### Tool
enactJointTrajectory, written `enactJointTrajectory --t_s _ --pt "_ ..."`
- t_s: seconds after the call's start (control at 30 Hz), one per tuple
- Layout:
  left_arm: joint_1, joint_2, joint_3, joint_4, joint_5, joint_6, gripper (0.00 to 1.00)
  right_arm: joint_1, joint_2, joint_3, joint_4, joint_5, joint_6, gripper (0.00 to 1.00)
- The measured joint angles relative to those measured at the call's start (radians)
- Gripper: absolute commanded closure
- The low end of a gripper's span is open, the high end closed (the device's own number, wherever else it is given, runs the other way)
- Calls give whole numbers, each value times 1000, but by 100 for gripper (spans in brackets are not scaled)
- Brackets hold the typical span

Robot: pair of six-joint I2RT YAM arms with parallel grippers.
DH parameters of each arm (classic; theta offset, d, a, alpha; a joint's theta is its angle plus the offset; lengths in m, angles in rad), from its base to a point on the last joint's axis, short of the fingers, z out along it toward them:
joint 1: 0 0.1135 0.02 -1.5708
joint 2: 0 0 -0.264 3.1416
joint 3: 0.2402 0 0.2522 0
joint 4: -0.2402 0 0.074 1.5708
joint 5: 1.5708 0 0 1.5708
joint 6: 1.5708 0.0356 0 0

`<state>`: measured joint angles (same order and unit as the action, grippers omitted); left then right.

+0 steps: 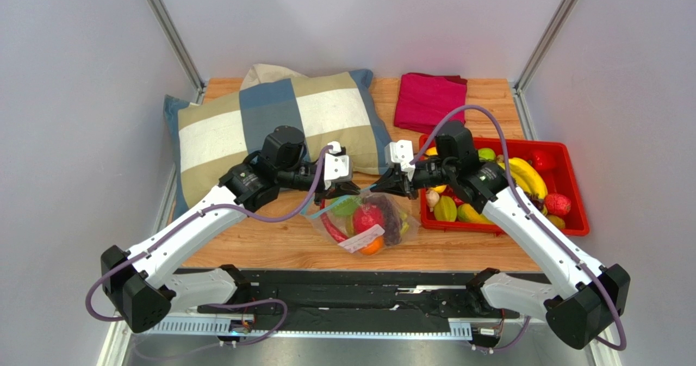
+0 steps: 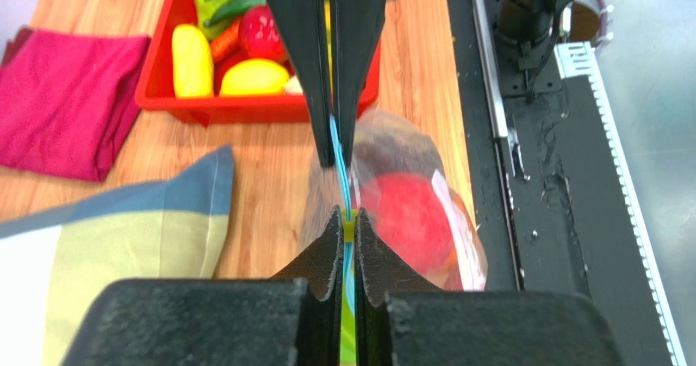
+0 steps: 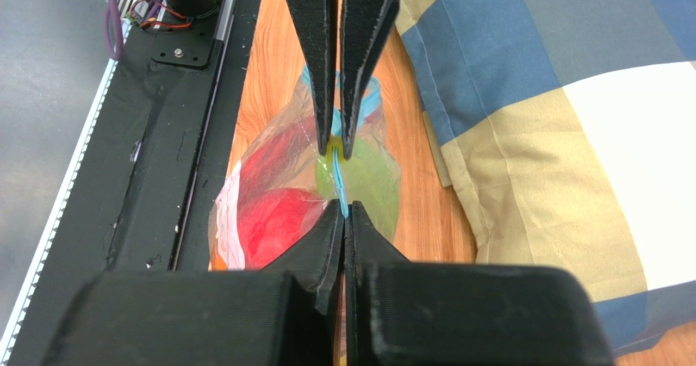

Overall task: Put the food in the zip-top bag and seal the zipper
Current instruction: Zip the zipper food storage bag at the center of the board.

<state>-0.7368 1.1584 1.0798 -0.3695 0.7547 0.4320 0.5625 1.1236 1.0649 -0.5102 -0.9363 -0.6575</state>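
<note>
The zip-top bag (image 1: 363, 219) sits at the middle of the tabletop (image 1: 269, 248), near its front edge, with its mouth raised and its crinkled body sagging below. Food (image 1: 368, 217) shows through the clear plastic: a red piece, something green and an orange piece lowest down. Along the mouth runs the teal zipper (image 2: 343, 186), pulled into a straight line between the two arms. The left gripper (image 2: 346, 219) is pinched tight near the right end of that strip, and the right gripper (image 3: 343, 211) is clamped just as narrowly near the same end, the tips facing each other close together. To the right stands a red tray (image 1: 572, 223) holding a banana bunch (image 1: 527, 178) and other toy fruit. Behind the bag lie a checked pillow (image 1: 269, 125) and a folded magenta cloth (image 1: 426, 101).
</note>
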Motion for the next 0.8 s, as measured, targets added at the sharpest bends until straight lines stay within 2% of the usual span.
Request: enactJointTrajectory --t_s 0.4,0.77,0.8 --pt "117 -82 -93 -130 -7 83 100 -37 -18 -19 44 28 40 100" --pt "249 -190 -197 -356 -50 198 100 -101 -60 -39 60 110 63 100" --pt "257 -196 -199 -370 -51 205 97 -101 -63 -41 61 112 64 100"
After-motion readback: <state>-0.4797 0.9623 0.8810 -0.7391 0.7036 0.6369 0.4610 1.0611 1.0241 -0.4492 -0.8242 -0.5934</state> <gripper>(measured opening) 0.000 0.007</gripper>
